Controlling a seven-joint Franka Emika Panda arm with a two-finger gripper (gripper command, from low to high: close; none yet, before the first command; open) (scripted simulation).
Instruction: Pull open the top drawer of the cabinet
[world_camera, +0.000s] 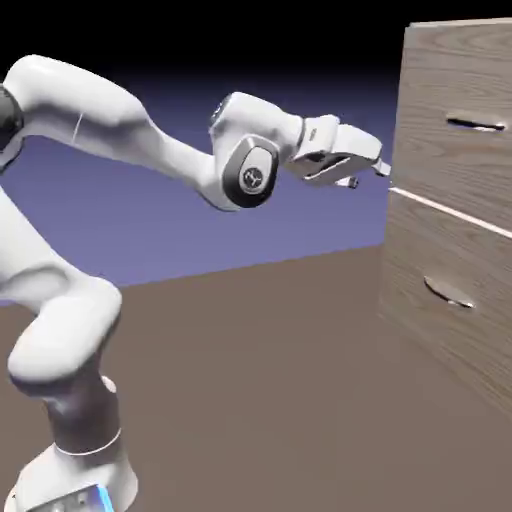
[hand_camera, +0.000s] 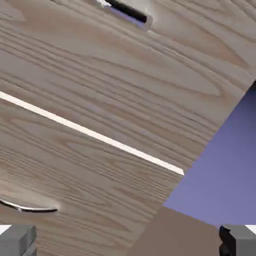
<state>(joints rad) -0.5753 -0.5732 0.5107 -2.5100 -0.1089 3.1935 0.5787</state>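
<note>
Grey fingertips (hand_camera: 17, 241) of the gripper (world_camera: 370, 172) stand wide apart, empty, just short of the cabinet (world_camera: 440, 260) near its edge, facing wood-grain beneath the shut top drawer (world_camera: 455, 95) and its curved silver handle (world_camera: 476, 124).

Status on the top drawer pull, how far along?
Done: nothing; the top drawer sits flush in the cabinet. In hand: the gripper is near the cabinet's edge, fingers apart, off the handle. Left: align, grasp, pull.
</note>
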